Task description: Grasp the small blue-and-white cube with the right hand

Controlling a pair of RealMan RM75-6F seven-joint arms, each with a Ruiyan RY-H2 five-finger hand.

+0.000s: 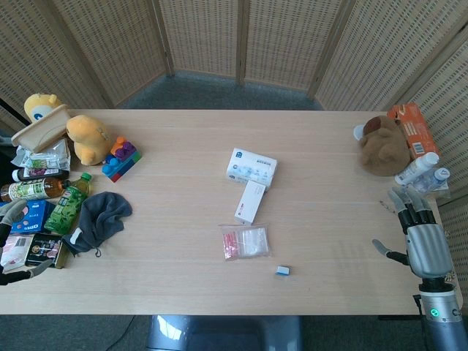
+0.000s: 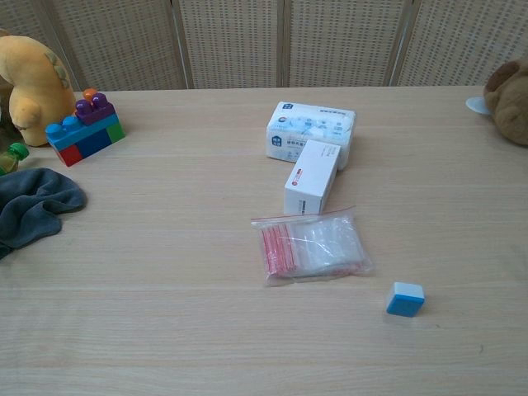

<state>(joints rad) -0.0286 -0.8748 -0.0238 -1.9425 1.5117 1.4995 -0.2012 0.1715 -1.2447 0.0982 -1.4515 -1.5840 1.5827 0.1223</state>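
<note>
**Sitting untouched near the table's front edge**

Lying alone in the lower middle of the head view: small blue-and-white cube (image 1: 283, 270), white face up, on the wooden table (image 1: 183, 278). Resting just up and left of it, a clear plastic bag (image 1: 245, 242) with red contents; farther up, a white box (image 1: 251, 201) touching a tissue pack (image 1: 251, 167). Hovering well apart at the lower right edge of the frame, right hand (image 1: 423, 238), holding nothing, fingers extended and spread. Peeking in at the lower left edge, left hand (image 1: 9, 219), too cropped for telling its state. Crowding the left side: grey cloth (image 1: 99, 219), green bottle (image 1: 70, 204), toy blocks (image 1: 121, 159), yellow plush (image 1: 86, 139). Slumping at upper right, brown plush (image 1: 382, 146).
</note>
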